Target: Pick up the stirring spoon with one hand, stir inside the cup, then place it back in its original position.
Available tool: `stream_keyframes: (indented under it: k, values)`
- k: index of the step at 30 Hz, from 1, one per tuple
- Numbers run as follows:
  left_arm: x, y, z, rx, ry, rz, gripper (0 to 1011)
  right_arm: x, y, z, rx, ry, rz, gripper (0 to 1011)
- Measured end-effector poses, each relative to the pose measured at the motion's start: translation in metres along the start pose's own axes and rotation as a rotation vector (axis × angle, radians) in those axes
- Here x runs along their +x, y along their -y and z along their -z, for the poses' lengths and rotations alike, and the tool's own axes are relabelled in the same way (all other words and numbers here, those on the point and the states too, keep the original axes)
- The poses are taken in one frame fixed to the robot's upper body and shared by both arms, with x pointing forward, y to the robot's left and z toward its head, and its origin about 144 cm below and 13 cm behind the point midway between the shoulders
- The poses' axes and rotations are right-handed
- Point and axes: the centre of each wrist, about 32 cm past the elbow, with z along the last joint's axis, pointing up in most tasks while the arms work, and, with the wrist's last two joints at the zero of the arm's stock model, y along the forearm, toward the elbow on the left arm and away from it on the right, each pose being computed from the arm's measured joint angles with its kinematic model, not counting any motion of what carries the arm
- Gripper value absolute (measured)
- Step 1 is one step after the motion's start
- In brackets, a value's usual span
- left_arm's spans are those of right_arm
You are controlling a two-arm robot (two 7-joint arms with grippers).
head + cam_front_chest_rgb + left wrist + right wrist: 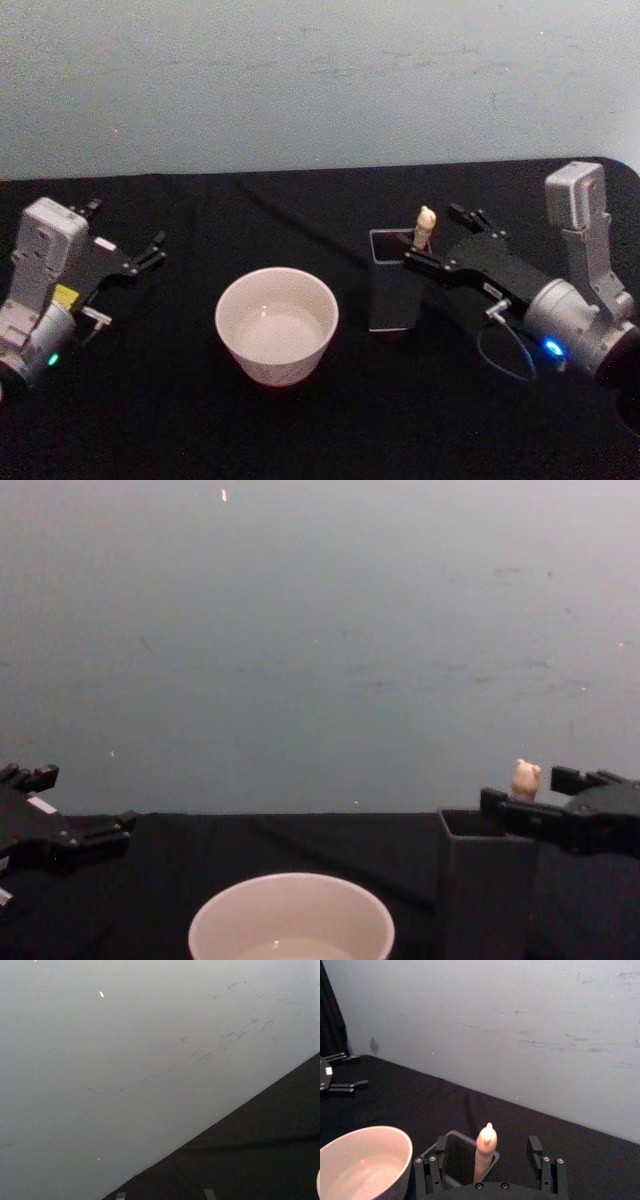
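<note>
Bear-topped spoon (425, 226) upright in dark holder (391, 298) — cream cup (272, 368) beside

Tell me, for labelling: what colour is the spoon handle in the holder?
The stirring spoon handle is pale beige; right wrist view shows it best.

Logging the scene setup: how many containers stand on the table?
2: the cup at centre, and the dark holder just to its right, with the stirring spoon standing inside. Nothing seems hidden.
</note>
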Motion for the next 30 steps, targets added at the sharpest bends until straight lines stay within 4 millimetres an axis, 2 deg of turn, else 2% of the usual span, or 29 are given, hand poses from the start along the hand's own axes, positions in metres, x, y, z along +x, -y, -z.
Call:
stream_keyframes:
  k: [9, 21, 30]
  values:
    - [0.0, 0.0, 0.0, 0.0, 0.0, 0.0, 1001, 0.001, -0.019, 0.002, 0.009, -0.004, 0.003, 1002]
    - [0.0, 0.0, 0.0, 0.0, 0.0, 0.0, 1001, 0.002, -0.02, 0.002, 0.013, -0.002, 0.003, 1003]
    - [0.0, 0.0, 0.0, 0.0, 0.0, 0.0, 1001, 0.002, -0.02, 0.002, 0.012, -0.001, 0.003, 801]
